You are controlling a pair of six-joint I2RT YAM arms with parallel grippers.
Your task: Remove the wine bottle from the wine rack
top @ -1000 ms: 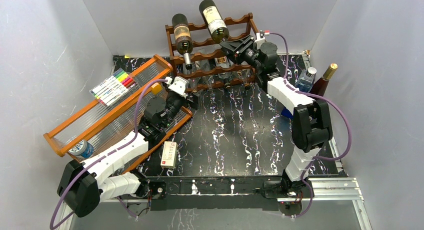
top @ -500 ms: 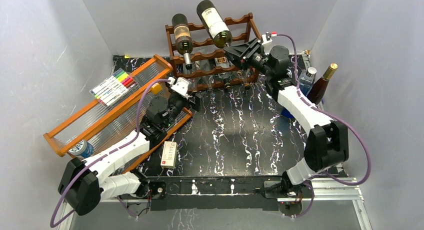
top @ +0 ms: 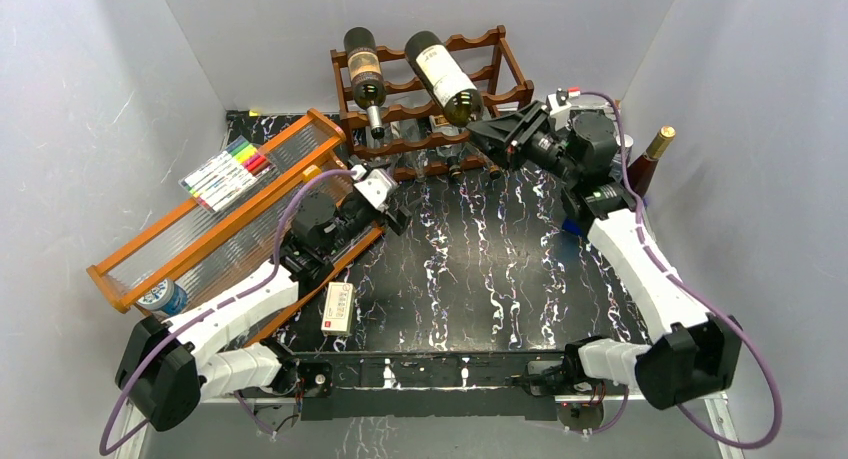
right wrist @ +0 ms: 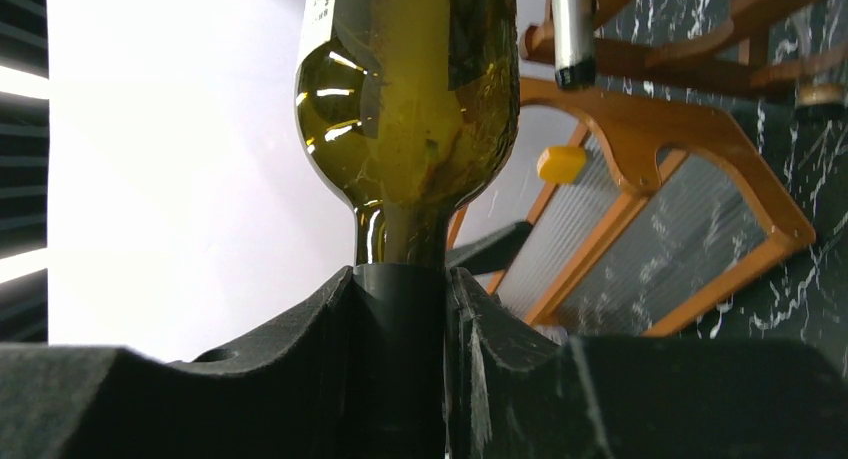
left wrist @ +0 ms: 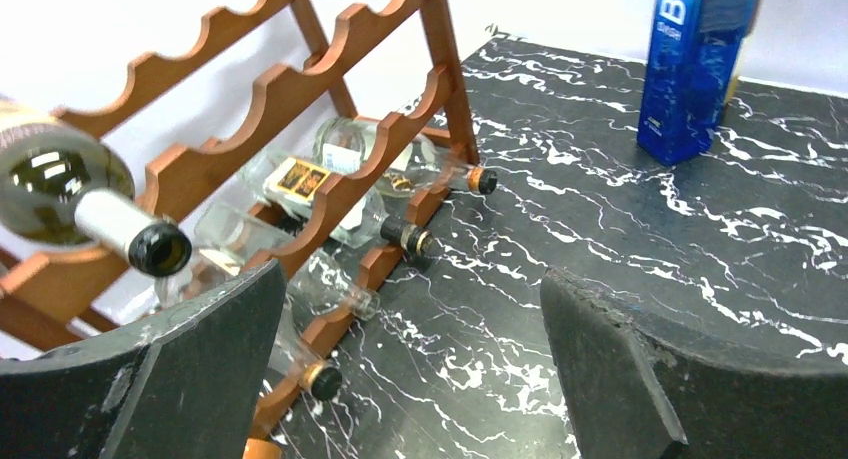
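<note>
Upper right of the overhead view, the right arm reaches long from its base, with the right gripper clamped tight on the neck of the wine bottle. Bottle's green glass with a pale label, tilted, fat end over the top tier of the wine rack at upper centre. Down at left-centre the left gripper is held well above the table, fingers wide apart, holding nothing. Black white-veined table, plain white walls all round

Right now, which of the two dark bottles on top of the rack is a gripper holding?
The right-hand wine bottle, tilted, its neck clamped in the right gripper; the left bottle lies untouched in the wine rack.
</note>
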